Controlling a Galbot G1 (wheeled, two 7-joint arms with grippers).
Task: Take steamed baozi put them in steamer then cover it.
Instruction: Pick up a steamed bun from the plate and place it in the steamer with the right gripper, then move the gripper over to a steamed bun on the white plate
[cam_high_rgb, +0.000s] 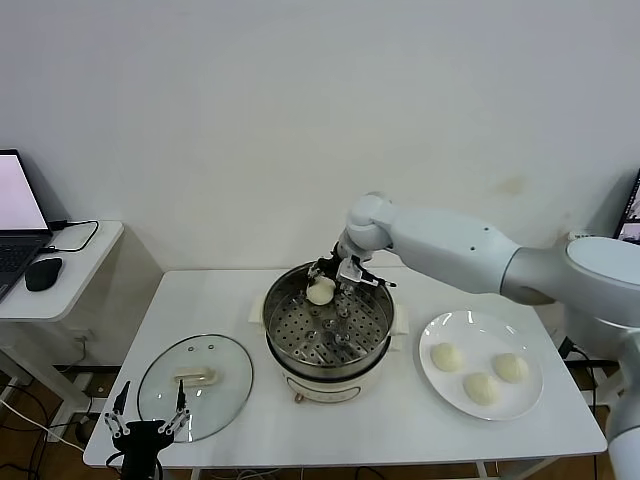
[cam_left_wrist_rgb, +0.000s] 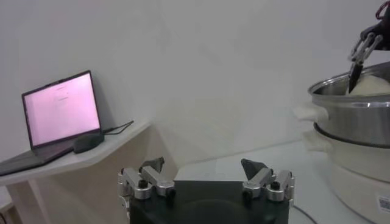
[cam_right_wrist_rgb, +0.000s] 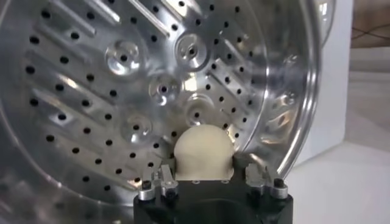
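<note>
At the counter's (cam_high_rgb: 420, 420) near edge the left tool (cam_high_rgb: 146, 419) idles wide, while the right tool (cam_high_rgb: 334, 277) opens to let go of a baozi (cam_high_rgb: 320, 290) in the steamer (cam_high_rgb: 290, 345)

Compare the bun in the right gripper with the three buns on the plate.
One baozi is being released from the right gripper fingers in the steamer; the three baozi lie free on the white plate. The one being released is over the perforated floor at the far rim; the plate buns sit on the table right of the steamer. All four look alike: cream-white, smooth, domed. The left gripper waits open near the cover.
</note>
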